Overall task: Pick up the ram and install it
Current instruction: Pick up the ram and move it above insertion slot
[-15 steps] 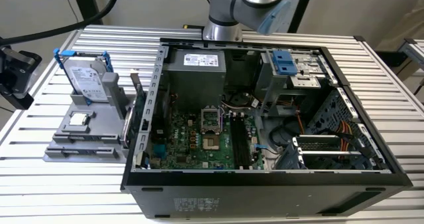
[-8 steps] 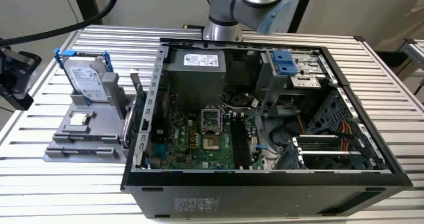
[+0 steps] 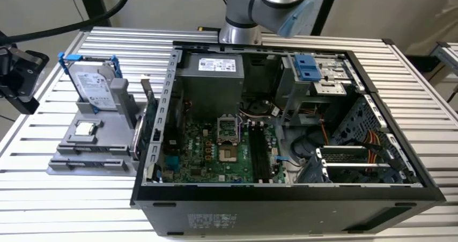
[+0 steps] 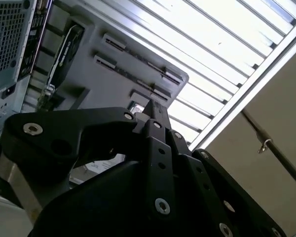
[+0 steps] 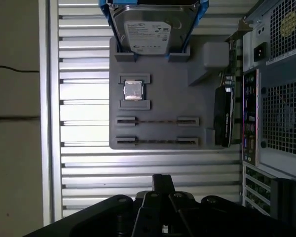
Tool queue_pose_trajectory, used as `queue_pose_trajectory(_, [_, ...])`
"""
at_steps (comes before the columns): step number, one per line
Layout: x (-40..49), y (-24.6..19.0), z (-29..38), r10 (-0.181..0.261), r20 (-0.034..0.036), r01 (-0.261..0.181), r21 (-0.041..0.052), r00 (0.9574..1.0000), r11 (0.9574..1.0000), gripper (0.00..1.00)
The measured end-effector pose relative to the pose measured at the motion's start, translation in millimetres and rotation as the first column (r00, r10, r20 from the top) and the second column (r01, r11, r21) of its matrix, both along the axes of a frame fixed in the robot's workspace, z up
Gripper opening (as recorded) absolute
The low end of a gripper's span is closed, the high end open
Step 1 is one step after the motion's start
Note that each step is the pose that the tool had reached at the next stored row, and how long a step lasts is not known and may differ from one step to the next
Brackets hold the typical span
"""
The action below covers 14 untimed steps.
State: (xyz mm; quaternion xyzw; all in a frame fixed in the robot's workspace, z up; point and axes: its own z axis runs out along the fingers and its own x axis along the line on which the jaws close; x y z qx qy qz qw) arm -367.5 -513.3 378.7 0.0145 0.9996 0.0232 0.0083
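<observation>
Black gripper (image 5: 163, 181), grey tray (image 5: 163, 98), blue-framed silver drive (image 5: 148, 29), green motherboard (image 3: 204, 156), ribbed silver table (image 3: 107, 43).

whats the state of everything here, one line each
pincer: shut, empty, clear of the holder
ram: on edge in the grey holder, not picked up
hard drive: standing upright in the holder
processor chip: lying flat in the holder
computer case: on its side, panel off
motherboard slots: look empty
</observation>
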Motion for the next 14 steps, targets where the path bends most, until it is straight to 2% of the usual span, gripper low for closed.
queue_pose_trajectory(14, [-0.1,0.1,0.0,0.011,0.0,-0.011,0.0,0.9999,0.9999,0.0])
